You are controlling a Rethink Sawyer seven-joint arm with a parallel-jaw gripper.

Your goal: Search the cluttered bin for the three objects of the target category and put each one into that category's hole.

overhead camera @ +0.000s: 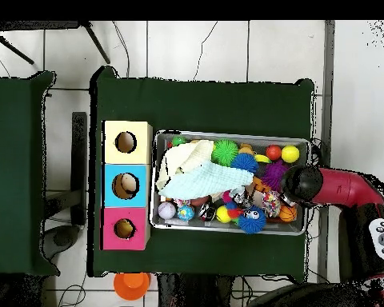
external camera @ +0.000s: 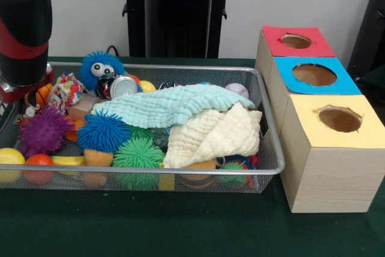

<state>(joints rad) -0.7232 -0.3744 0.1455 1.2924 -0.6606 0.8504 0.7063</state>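
The silver wire-mesh bin (external camera: 180, 171) fills the table's middle, crowded with toys; it also shows in the overhead view (overhead camera: 230, 227). A pale green cloth (external camera: 168, 105) and a cream cloth (external camera: 213, 136) cover its middle and right. An orange shape (external camera: 198, 165) peeks out under the cream cloth; I cannot tell if it is a plush animal. No plush animal shows plainly. My arm's black and red end (external camera: 23, 28) hangs over the bin's left end, and my gripper (external camera: 27, 105) below it is mostly hidden. From overhead the arm's head (overhead camera: 302, 184) covers it.
Three wooden boxes with round holes stand beside the bin: red top (external camera: 319, 43), blue top (external camera: 346, 83), yellow top (external camera: 370, 127). Spiky puffer balls lie in the bin: purple (external camera: 43, 130), blue (external camera: 103, 130), green (external camera: 138, 154). A blue googly-eyed ball (external camera: 101, 67) and a can (external camera: 123, 85) lie behind.
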